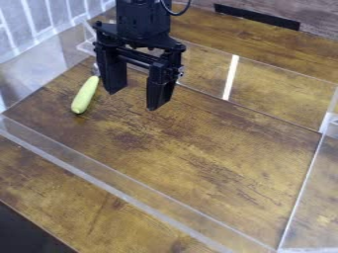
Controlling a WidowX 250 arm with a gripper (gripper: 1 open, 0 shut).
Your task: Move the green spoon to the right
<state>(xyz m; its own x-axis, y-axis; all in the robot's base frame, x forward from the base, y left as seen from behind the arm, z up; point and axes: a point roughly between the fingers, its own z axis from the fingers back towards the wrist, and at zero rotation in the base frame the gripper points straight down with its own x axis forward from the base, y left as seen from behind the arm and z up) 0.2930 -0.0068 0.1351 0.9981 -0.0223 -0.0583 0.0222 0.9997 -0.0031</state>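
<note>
**One green spoon beside my open jaws**

The green spoon (86, 94) was a short, rounded, yellow-green piece, thick like a plastic handle; its ends I could not make out well. It lay flat and a little slanted on the wooden table (199, 158). I counted one spoon and one gripper (132, 91), my own. My jaws stood wide apart, pointed down and held nothing. The spoon was just beside them, on their left in the picture, not touching them.
</note>
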